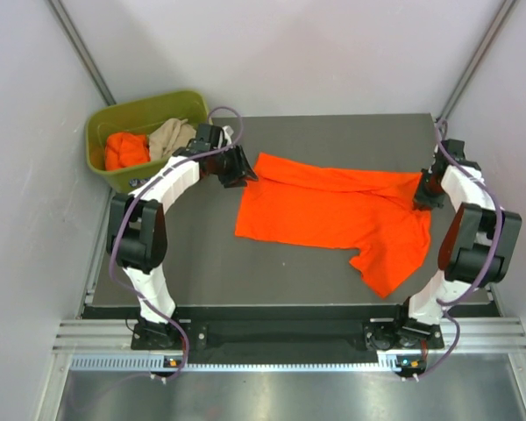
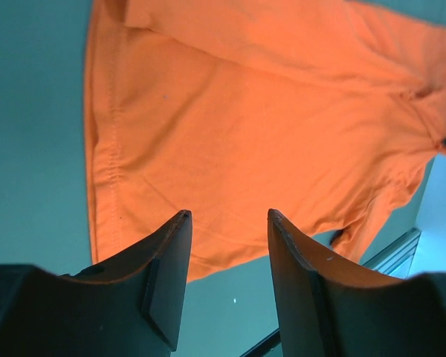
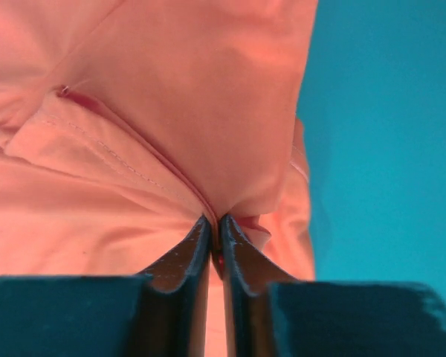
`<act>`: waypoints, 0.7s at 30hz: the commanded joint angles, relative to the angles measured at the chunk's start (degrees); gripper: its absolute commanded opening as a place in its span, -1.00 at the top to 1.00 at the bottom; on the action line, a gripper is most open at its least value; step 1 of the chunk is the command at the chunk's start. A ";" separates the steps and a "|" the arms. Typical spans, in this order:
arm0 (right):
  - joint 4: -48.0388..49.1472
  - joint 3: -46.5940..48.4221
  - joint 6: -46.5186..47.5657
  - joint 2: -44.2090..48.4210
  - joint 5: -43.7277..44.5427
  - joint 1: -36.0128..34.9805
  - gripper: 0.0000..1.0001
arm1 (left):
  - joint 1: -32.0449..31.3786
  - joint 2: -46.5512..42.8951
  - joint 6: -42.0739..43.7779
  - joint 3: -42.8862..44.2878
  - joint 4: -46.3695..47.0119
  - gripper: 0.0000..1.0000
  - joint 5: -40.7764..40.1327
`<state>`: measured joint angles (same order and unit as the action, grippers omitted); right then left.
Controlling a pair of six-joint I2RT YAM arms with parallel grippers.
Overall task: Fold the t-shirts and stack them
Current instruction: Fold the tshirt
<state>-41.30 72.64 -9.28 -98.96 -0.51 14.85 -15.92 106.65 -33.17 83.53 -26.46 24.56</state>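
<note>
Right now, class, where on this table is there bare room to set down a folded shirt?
Bare table: the far strip behind the orange t-shirt, and the near-left patch between the left arm and the shirt's hem. Crowded: the bin, holding shirts, and the right edge, where shut jaws pinch it.

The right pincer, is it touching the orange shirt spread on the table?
Touching. The right wrist view shows the right pincer shut on a raised fold of the orange shirt, with the cloth pinched between its jaws.

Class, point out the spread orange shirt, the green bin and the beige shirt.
spread orange shirt [image 1: 324,206]: top view, its middle.
green bin [image 1: 145,110]: top view, far wall.
beige shirt [image 1: 171,136]: top view, crumpled top.
</note>
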 commanded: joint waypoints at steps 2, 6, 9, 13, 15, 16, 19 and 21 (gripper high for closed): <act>2.36 -5.49 1.72 4.13 7.37 -0.09 0.57 | 0.80 0.75 -1.99 3.48 2.99 -0.01 0.76; 2.36 -3.92 0.50 3.33 6.23 -0.09 0.29 | 1.16 2.07 -2.16 5.06 2.11 -0.02 -0.56; 3.76 0.20 -1.26 3.25 4.92 0.35 -0.19 | 1.07 3.65 -2.08 6.03 4.48 -0.04 -0.21; 4.74 9.07 -3.29 -4.01 3.24 1.93 -0.61 | 0.02 8.64 1.69 9.54 7.20 -0.11 -3.45; 3.16 16.69 -3.90 -8.33 3.24 2.72 -0.62 | -0.86 10.85 3.28 11.91 7.30 -0.13 -7.75; 2.02 19.09 -3.91 -12.10 2.98 2.99 -0.63 | -1.13 13.30 4.85 15.14 6.60 -0.13 -8.81; 1.66 25.78 -2.85 -17.30 3.77 3.43 -0.62 | -2.18 16.56 7.75 20.17 5.89 -0.15 -13.30; 1.75 28.51 -2.06 -19.25 2.89 3.87 -0.62 | -2.88 17.53 8.99 21.23 7.38 -0.16 -16.36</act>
<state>-38.72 96.95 -11.79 -115.87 2.92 17.89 -17.67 123.76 -28.64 100.66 -22.65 14.63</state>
